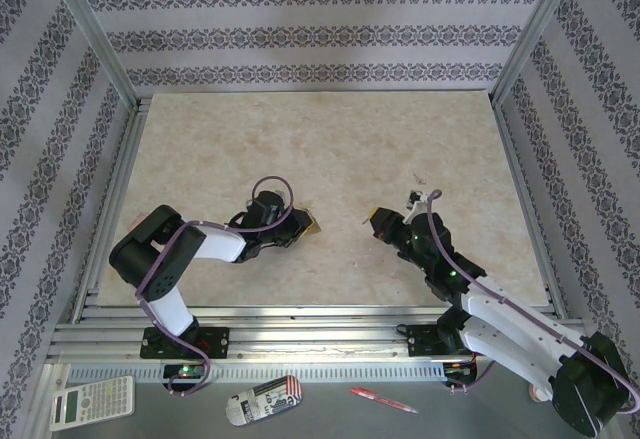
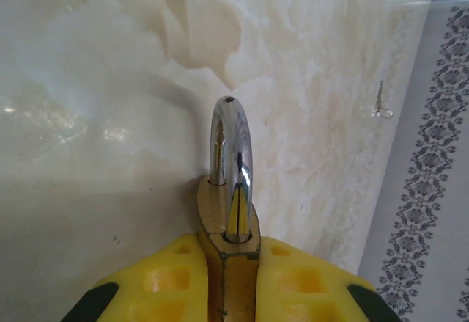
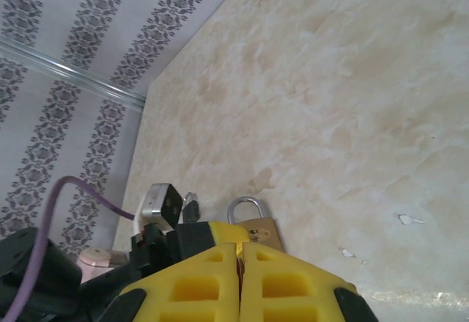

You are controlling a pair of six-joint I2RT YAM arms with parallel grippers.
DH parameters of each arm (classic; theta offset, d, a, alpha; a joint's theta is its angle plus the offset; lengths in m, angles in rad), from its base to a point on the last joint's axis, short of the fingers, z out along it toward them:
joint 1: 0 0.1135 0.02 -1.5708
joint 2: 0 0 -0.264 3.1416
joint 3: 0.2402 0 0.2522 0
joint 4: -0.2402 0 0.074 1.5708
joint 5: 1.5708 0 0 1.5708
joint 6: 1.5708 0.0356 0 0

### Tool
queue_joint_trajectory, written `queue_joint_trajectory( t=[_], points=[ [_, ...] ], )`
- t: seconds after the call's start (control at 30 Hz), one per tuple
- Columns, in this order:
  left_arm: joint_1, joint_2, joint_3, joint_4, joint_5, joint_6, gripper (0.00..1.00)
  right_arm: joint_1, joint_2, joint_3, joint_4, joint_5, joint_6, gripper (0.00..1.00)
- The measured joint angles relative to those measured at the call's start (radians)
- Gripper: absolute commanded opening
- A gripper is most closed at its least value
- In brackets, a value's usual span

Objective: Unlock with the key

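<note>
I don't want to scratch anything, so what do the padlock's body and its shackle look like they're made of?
Padlock body: likely brass, with a dull golden-yellow, slightly worn surface. Shackle: probably chromed or polished steel; it is mirror-bright silver, with sharp highlights and a yellow reflection low on it.

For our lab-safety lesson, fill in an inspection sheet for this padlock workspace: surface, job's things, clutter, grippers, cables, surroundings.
Surface: beige marbled tabletop, faint stain, small white flecks.
Job's things: brass padlock, shackle seated; key, a thin sliver barely visible.
Clutter: calculator, striped tin, red pen on the front ledge.
Grippers: left gripper shut on brass padlock; right gripper shut, apparently pinching the key.
Cables: purple cables loop along both arms.
Surroundings: patterned wallpaper, aluminium frame.
</note>
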Motion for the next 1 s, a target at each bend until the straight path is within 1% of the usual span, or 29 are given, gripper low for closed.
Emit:
queue_joint_trajectory(
  t=[0.1, 0.13, 0.17, 0.2, 0.27, 0.4, 0.43, 0.5, 0.53, 0.6, 0.7, 0.8, 0.87, 1.0],
  points=[
    [0.0, 0.004, -0.019, 0.034, -0.016, -0.018, 0.37, 0.002, 0.013, 0.025, -0.001, 0.006, -0.004, 0.0],
    [0.0, 0.003, -0.027, 0.038, -0.021, -0.028, 0.44, 0.002, 0.012, 0.035, -0.002, 0.008, -0.005, 0.0],
    [0.0, 0.0, -0.032, 0.036, -0.024, -0.032, 0.5, 0.002, 0.011, 0.042, -0.001, 0.011, -0.008, 0.0],
    [0.002, -0.015, -0.036, 0.034, -0.03, -0.039, 0.54, 0.002, 0.01, 0.05, -0.002, 0.012, -0.01, 0.0],
    [0.002, -0.068, -0.04, -0.041, -0.042, -0.042, 0.6, 0.002, 0.005, 0.06, -0.006, 0.014, -0.014, 0.0],
    [0.006, -0.281, -0.049, -0.316, -0.1, -0.02, 0.73, 0.006, 0.0, 0.063, -0.014, 0.018, -0.016, 0.0],
    [0.007, -0.349, -0.04, -0.396, -0.121, -0.009, 0.74, 0.011, -0.001, 0.063, -0.015, 0.019, -0.016, 0.0],
    [0.008, -0.455, -0.005, -0.499, -0.142, 0.009, 0.76, 0.021, -0.003, 0.063, -0.012, 0.023, -0.016, 0.0],
    [0.008, -0.488, 0.021, -0.521, -0.14, 0.014, 0.74, 0.021, -0.003, 0.063, -0.008, 0.022, -0.016, 0.0],
    [0.006, -0.503, 0.076, -0.51, -0.116, 0.017, 0.73, 0.021, 0.0, 0.065, 0.001, 0.023, -0.016, 0.0],
    [-0.024, -0.448, 0.155, -0.425, -0.071, 0.018, 0.69, 0.021, 0.023, 0.087, 0.015, 0.026, -0.015, 0.0],
    [-0.073, -0.364, 0.207, -0.302, -0.024, 0.018, 0.6, 0.021, 0.049, 0.124, 0.039, 0.026, -0.009, 0.0],
    [-0.098, -0.307, 0.225, -0.209, 0.006, 0.018, 0.56, 0.021, 0.061, 0.14, 0.068, 0.026, 0.005, 0.0],
    [-0.123, -0.231, 0.241, -0.067, 0.041, 0.017, 0.53, 0.021, 0.074, 0.156, 0.102, 0.04, 0.034, 0.0]
  ],
)
